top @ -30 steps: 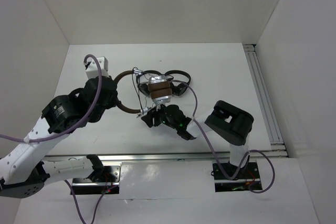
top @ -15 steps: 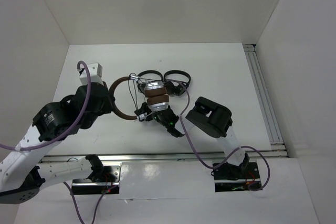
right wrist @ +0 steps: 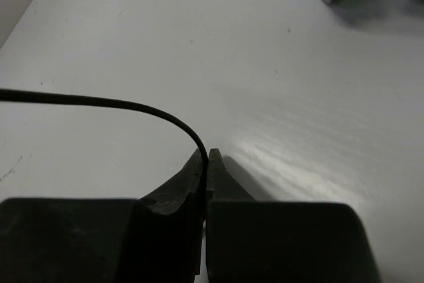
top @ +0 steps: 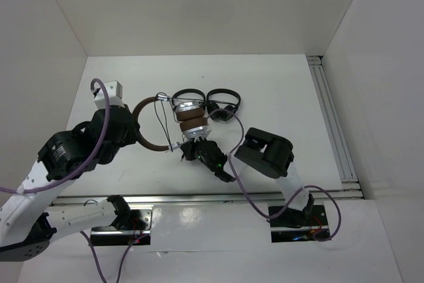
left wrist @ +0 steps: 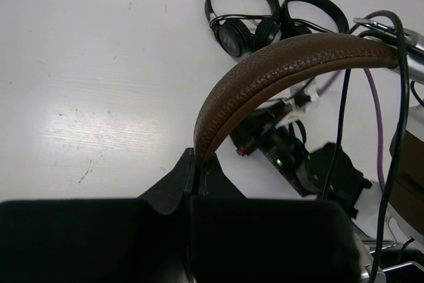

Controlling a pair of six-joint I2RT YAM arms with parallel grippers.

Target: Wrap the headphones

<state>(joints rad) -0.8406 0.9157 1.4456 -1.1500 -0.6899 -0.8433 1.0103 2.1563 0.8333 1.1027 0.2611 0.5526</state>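
Right hand [right wrist: 207, 158]: nearest item, on the near side of the headphones [top: 193, 124]. Fingers clenched together on the thin black cable [right wrist: 132, 105]. In the right wrist view the cable comes in from the left, runs level, then curves down into the pinch at the fingertips. Bare white surface [top: 285, 91] beyond the fingers.

Left hand [left wrist: 197, 164]: left of centre, a little farther back. Clenched on the brown headband [left wrist: 278, 64], gripping it at the middle of the arc. From the grip the band rises and sweeps right, above the surface.

Headphones: mid-surface, slightly left of centre, between the two hands. The headband loop lies to the left. The silver-and-brown earcups [top: 188, 108] sit to the right, just beyond the right hand. I cannot tell whether the earcups rest on the surface or hang clear of it. A slack loop of cable stands out between band and earcups. Further strands run down past the band's right end in the left wrist view.

Far side: a black folded headset [left wrist: 232, 36] and a second black headset [top: 222, 114] lie side by side, touching or nearly so, just beyond the earcups.

Far right: a metal rail [top: 334, 130] runs along the surface edge.
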